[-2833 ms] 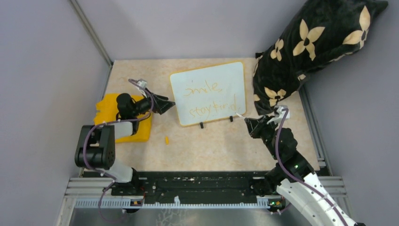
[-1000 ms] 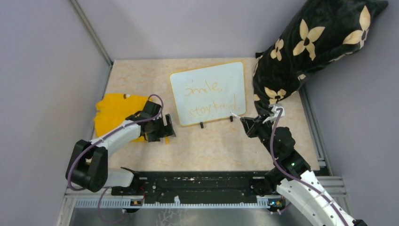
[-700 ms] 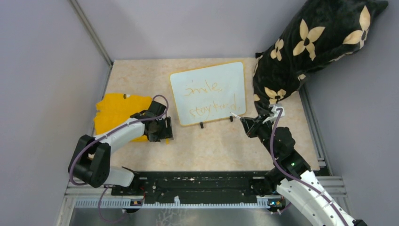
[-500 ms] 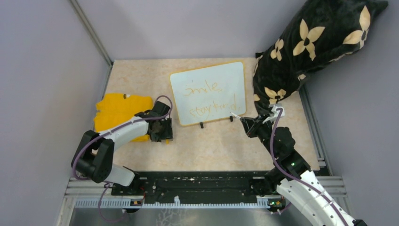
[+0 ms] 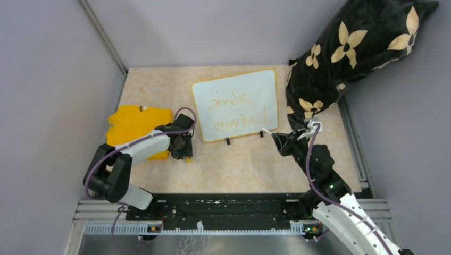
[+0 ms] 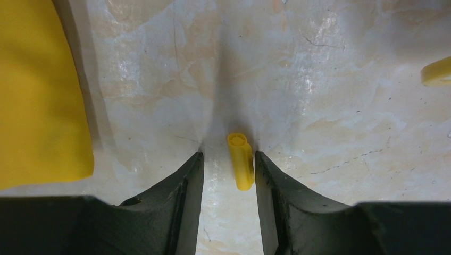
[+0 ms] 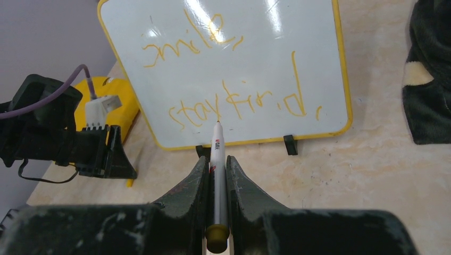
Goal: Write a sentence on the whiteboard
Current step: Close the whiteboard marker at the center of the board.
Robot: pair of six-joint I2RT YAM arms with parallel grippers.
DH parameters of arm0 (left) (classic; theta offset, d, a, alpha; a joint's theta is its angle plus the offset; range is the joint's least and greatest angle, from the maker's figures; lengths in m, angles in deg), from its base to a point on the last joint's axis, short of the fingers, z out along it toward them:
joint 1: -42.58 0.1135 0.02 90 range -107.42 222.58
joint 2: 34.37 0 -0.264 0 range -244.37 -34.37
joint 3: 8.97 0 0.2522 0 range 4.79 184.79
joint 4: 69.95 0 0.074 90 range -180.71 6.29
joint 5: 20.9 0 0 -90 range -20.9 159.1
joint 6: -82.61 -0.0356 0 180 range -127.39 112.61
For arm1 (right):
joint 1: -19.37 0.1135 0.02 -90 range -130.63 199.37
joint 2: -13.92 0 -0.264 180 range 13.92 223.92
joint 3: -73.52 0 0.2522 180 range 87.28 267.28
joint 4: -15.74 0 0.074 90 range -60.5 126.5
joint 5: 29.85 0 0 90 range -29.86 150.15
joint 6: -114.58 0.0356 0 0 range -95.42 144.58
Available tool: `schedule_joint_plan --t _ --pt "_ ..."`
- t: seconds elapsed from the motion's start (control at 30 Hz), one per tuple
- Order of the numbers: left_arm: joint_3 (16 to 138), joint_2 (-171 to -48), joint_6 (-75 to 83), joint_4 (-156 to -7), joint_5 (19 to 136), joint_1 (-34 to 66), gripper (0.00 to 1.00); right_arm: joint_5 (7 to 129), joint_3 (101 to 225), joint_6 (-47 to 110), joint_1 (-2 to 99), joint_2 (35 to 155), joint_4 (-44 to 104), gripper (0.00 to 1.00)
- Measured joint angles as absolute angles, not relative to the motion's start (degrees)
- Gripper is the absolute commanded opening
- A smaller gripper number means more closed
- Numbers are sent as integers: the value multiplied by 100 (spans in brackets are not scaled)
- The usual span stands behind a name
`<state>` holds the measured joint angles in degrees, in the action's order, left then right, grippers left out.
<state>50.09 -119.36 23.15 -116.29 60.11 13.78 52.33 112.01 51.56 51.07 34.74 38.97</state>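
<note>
Seemingly the orange cursive sentence (image 7: pixel 234 103) is finished; right gripper (image 7: pixel 216 160) clamps a slim white marker (image 7: pixel 216 142); left gripper (image 6: pixel 226 159), parted, straddles a small yellow cap (image 6: pixel 241 167); next, close squarely.

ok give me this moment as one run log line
left gripper open, straddling yellow cap on table | right gripper shut on marker | sentence on whiteboard: two orange lines

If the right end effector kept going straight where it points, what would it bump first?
Probably the whiteboard: the marker clamped in the right end effector aims at its lower part. Depth is unclear, so the tip might meet the tabletop just before it.
</note>
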Motion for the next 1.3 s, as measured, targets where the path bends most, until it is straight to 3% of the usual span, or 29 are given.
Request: schedule_joint_plan --t 0.3,0.43,0.5,0.63,0.67,0.87,1.13,1.3 --pt "4985 -11947 2497 -11570 5792 1223 38 5231 11201 5154 5107 3408 3897 0" --pt "4980 -11958 2540 -11563 5676 1144 30 5231 11201 5156 5107 3378 3897 0" --pt "4971 -11958 2562 -11563 5637 1138 25 5231 11201 5156 5107 3376 3899 0" --pt "4963 -11951 2601 -11566 5574 1125 2 5231 11201 5156 5107 3352 3915 0" --pt "4963 -11945 2617 -11566 5572 1116 0 5231 11201 5156 5107 3341 3917 0" --pt "4921 -11674 2752 -11705 5591 1103 0 5227 11201 5158 5107 3336 3961 0" --pt "5465 -9460 2752 -11904 5567 1083 0 5233 11374 5171 5107 3472 3917 0" --pt "6211 -8824 2643 -11491 5701 1083 0 5135 11927 5158 5260 4136 3366 0"
